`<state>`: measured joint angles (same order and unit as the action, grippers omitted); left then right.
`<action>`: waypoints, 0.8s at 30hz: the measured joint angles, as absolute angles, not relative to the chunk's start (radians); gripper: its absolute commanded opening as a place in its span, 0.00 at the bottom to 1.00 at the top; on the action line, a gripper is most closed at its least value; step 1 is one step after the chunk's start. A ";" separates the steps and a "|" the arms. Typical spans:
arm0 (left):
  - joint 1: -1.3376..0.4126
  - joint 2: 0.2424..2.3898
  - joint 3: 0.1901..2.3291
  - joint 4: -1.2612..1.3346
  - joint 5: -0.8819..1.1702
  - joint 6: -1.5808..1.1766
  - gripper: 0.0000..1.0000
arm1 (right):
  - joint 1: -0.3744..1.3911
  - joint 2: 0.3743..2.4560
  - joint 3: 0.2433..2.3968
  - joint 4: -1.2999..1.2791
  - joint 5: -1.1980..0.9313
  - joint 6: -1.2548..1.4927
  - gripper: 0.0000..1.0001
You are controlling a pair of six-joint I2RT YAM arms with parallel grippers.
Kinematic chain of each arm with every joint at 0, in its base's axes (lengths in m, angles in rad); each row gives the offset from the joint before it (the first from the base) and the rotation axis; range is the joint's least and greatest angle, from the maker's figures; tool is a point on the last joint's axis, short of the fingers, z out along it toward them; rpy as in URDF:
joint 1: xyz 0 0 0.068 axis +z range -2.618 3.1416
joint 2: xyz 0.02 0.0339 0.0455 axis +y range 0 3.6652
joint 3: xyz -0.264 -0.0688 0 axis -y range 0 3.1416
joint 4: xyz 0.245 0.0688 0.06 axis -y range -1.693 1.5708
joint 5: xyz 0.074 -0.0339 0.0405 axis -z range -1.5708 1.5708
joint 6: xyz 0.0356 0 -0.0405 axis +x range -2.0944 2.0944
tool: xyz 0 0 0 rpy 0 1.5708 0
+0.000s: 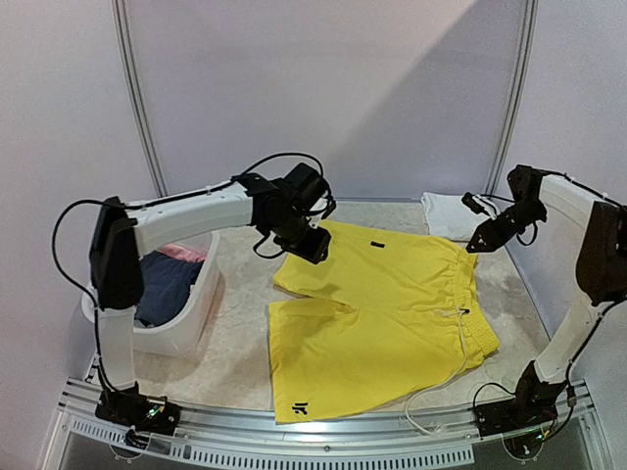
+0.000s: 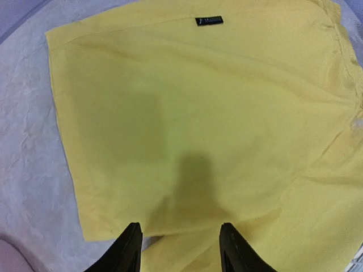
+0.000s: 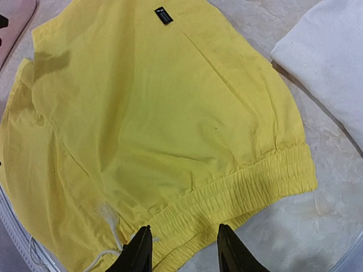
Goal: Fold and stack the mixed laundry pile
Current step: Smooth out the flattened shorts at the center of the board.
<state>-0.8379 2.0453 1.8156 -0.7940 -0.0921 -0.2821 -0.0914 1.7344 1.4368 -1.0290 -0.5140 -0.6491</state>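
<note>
The bright yellow shorts (image 1: 372, 313) lie spread flat on the table, waistband to the right and legs to the left. My left gripper (image 1: 312, 245) hovers open over the far leg's hem (image 2: 113, 226), with nothing between its fingers (image 2: 180, 226). Above the far end of the elastic waistband (image 3: 238, 187), my right gripper (image 1: 477, 243) is open and empty too (image 3: 184, 228). A folded white T-shirt (image 1: 446, 211) lies at the back right, just beyond the shorts (image 3: 329, 62). A dark navy piece (image 1: 162, 284) and a pink piece (image 1: 186, 253) sit in the basket.
The white plastic basket (image 1: 201, 313) stands at the left edge, close to the left arm. The shorts' white drawstring (image 1: 431, 411) trails toward the front rail. A small black label (image 1: 375, 244) marks the far leg. Grey walls close off the back and sides.
</note>
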 measured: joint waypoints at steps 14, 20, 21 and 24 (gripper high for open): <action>-0.648 2.378 1.900 -0.650 0.064 -0.364 0.47 | -0.079 2.151 1.594 -0.918 -0.435 -0.538 0.38; -0.615 2.320 1.786 -0.575 0.083 -0.406 0.46 | -0.044 2.192 1.666 -0.920 -0.332 -0.509 0.40; -0.611 2.305 1.762 -0.564 0.086 -0.413 0.46 | -0.035 2.196 1.675 -0.919 -0.316 -0.499 0.40; -0.594 2.273 1.709 -0.548 0.090 -0.421 0.46 | -0.007 2.208 1.699 -0.920 -0.281 -0.476 0.41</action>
<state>-0.5938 2.2734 1.7088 -0.5480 0.0898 -0.4206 -0.0067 2.2078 1.6993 -0.9195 -0.2806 -0.4759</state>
